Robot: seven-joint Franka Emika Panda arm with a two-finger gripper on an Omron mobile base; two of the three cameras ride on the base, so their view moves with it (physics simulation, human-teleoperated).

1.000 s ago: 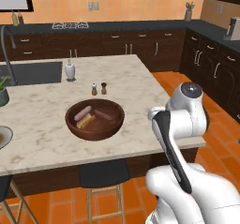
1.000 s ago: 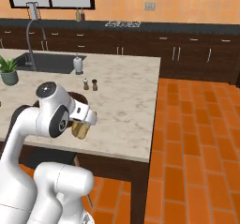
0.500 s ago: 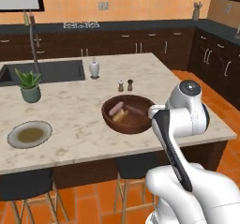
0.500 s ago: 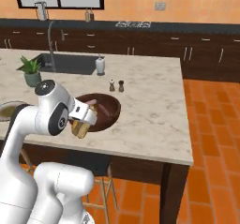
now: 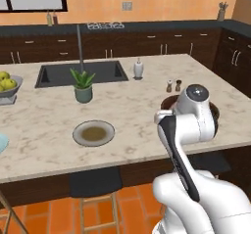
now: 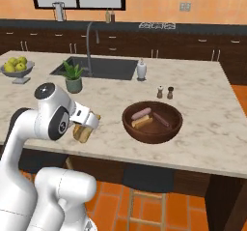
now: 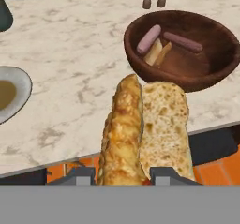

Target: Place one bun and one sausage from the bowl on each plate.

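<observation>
Base now leftward along island counter point(image 5: 44, 125)

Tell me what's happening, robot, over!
Gripper shut on bun, above counter edge. Plate bare; bowl holds two sausages and another bun. Nothing in the way.

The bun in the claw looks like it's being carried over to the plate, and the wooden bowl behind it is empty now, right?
Not quite: the wooden bowl isn't empty. The hand view shows two sausages and another bun lying in it, and the right base view shows the same. The rest holds: the claw grips the bun, with the plate off to one side on the counter.
</observation>
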